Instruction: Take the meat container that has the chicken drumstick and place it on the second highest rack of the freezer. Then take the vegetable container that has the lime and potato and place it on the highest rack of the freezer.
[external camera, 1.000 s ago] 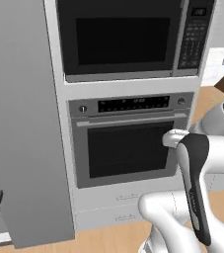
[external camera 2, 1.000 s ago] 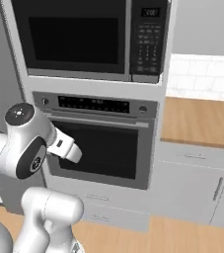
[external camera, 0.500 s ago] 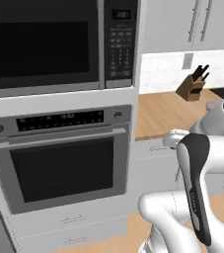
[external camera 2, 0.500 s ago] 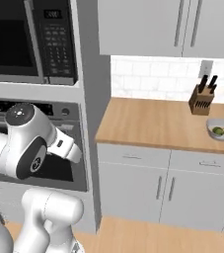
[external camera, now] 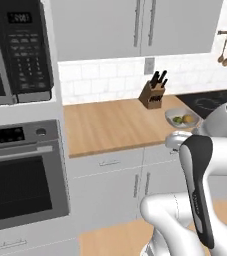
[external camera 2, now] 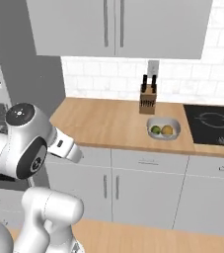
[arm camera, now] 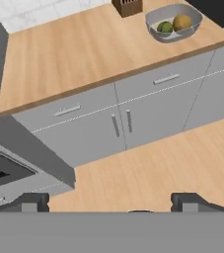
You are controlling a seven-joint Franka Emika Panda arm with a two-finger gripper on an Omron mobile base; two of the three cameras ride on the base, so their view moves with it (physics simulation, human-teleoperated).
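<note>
View swung from oven [external camera: 20, 180] to counter [external camera 2: 108, 123] as the base turned. Gripper [arm camera: 108, 201] fingers wide apart, empty; vegetable container [arm camera: 173, 21] with lime [arm camera: 165, 27] and potato [arm camera: 182, 21] far ahead of fingertips, unreached.

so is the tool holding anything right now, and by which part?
Nothing is held. The tool is open, its fingertips wide apart over bare floor. The container with the lime and potato sits untouched on the counter.
</note>
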